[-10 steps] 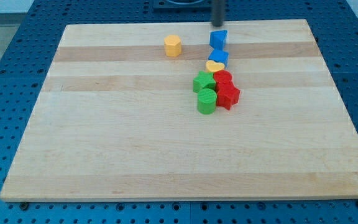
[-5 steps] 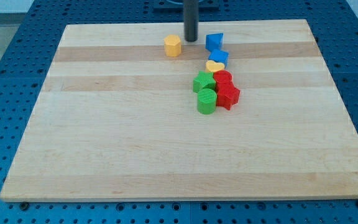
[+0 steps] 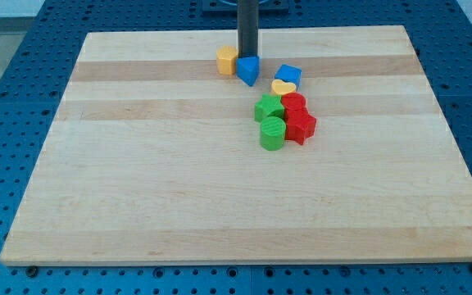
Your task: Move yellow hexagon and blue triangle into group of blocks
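Near the view's top, slightly right of centre on the pale wooden counter [image 3: 179, 188], my tip [image 3: 247, 57] stands at the upper edge of the blue triangle [image 3: 248, 70], apparently touching it; the arm carries no jaws, only a straight dark rod, so nothing is held; the yellow hexagon [image 3: 227, 59] sits just to the view's left of the triangle, the two touching or nearly so; the group lies to the lower right, apart from this pair across a strip of bare wood; it comprises a blue block [image 3: 287, 75] of unclear shape, a yellow heart [image 3: 283, 87] touching it below, a green star [image 3: 268, 107], a green cylinder [image 3: 272, 133], and two red blocks [image 3: 297, 117] pressed together, their shapes hard to make out; the counter shows lengthwise planks of light, matt grain and rests on a blue perforated base [image 3: 6, 57].
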Robot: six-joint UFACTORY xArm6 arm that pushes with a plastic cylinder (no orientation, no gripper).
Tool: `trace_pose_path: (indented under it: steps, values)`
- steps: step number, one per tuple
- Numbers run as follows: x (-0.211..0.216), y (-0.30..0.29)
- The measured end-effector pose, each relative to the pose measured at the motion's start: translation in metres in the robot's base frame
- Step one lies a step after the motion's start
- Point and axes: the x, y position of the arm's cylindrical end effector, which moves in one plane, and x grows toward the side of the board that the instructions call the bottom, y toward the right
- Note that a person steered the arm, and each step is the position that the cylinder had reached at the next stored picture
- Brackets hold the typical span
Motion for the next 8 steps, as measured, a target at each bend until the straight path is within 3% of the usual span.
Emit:
trace_pose_path:
  steps: [1, 3, 4, 6, 7, 8]
  values:
    - [0.007, 0.015]
    - [-0.058, 0.020]
    - [-0.063, -0.027]
    - [0.008, -0.102]
    - [0.023, -0.102]
    - [-0.020, -0.101]
